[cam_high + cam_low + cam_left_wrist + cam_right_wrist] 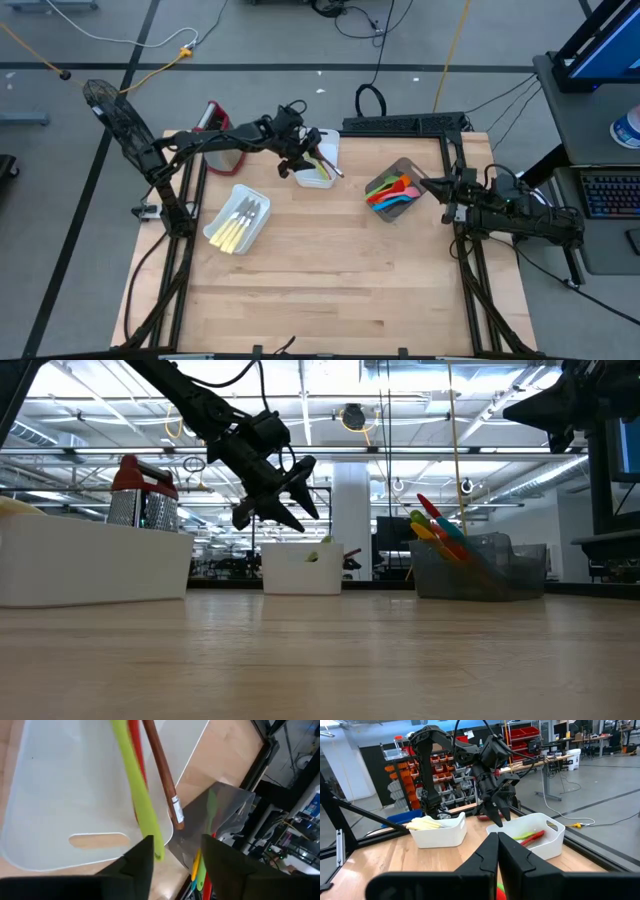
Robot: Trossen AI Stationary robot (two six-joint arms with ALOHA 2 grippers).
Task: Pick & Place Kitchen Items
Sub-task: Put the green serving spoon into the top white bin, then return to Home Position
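- Wooden table (330, 280): near half bare in the high view; all containers sit along the far half.
- White bin, near left (237, 223): holds pale-yellow-handled cutlery (240, 218), lying side by side along the bin's length; apparently one sorted group.
- Clear grey bin, right of centre (408, 170): holds coloured spoons and spatulas (392, 192) in green, red, orange and blue, handles leaning up over its rim in the low view; apparently a second sorted group.
- Right gripper (497, 840): parked at the table's right edge, just beside the grey bin, fingers pressed together, holding nothing; this arm appears to wait.
- White bin with cut-out handle, far centre (318, 168): contains a green utensil (137, 785), a red one (134, 740) partly hidden beneath it, and a brown-handled utensil (162, 767) whose end overhangs the rim.
- Left gripper (290, 495): hangs directly above this bin, fingers parted and pointing down, gripping nothing. Judged a release over the bin: the utensils lie below, clear of its fingers (135, 867).
- Steel box grater with red top (222, 138): far left, beside the left arm, untouched.
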